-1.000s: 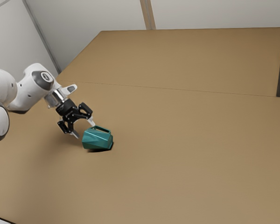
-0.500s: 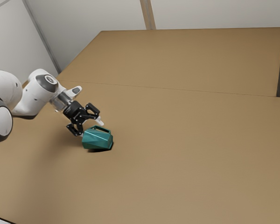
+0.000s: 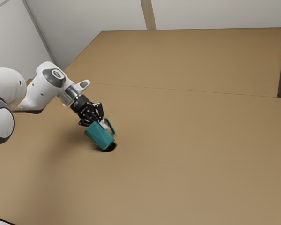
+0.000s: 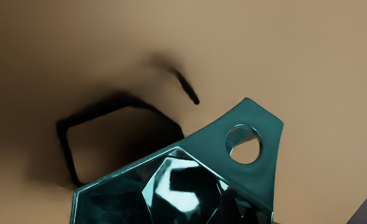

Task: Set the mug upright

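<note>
A: Where is the mug (image 3: 99, 136) sitting now?

B: It's leaning well off upright over the table (image 3: 192, 154), its mouth facing up toward the arm and its handle (image 3: 111, 125) pointing to the exterior view's right. Whether the base is touching the wood, I'm not managing to tell; a dark shadow (image 3: 108, 147) is lying just under it

A: And the gripper (image 3: 103, 124)?

B: Its fingers are standing close together at the rim, and I'm judging that they're pinching the wall beside the handle, holding nothing else

A: So what are you worrying about?

B: Slipping, mostly. They're gripping near one side, so the weight is hanging off-centre, and the mug could be swivelling between the fingers instead of following the wrist

A: What about setting it down?

B: If the hand is lowering before the base is lying level, one bottom edge is going to be landing first and pushing the mug crooked

A: And letting go?

B: If the fingers are opening while it's tilting like this, I'm expecting it to be toppling onto its side
</note>
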Tool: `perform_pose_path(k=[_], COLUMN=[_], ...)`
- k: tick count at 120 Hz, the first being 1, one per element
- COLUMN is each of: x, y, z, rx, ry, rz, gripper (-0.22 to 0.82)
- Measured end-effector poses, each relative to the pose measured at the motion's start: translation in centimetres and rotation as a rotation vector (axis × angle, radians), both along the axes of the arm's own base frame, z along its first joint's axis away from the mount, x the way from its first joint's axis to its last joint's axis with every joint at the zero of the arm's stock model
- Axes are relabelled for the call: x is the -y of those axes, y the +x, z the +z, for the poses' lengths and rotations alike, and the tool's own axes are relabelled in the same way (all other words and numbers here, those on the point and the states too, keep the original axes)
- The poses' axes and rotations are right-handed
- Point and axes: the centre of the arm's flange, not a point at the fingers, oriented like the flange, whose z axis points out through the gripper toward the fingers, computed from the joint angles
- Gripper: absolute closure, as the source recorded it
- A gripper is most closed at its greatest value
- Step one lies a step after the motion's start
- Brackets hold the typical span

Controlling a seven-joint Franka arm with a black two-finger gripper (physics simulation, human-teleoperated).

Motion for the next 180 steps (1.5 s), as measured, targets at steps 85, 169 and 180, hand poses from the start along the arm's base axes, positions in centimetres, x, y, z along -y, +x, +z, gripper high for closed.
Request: perform_pose_path(k=[85,169,180], x=[10.0,13.0,13.1], y=[-2.8,-4.5,-4.4], z=[8.2,4.4,3.7], rx=[0.294,0.337,0.327], ry=[0.557,0.7,0.7], rz=[-0.413,-0.377,-0.365], gripper=[0.79,0.79,0.79])
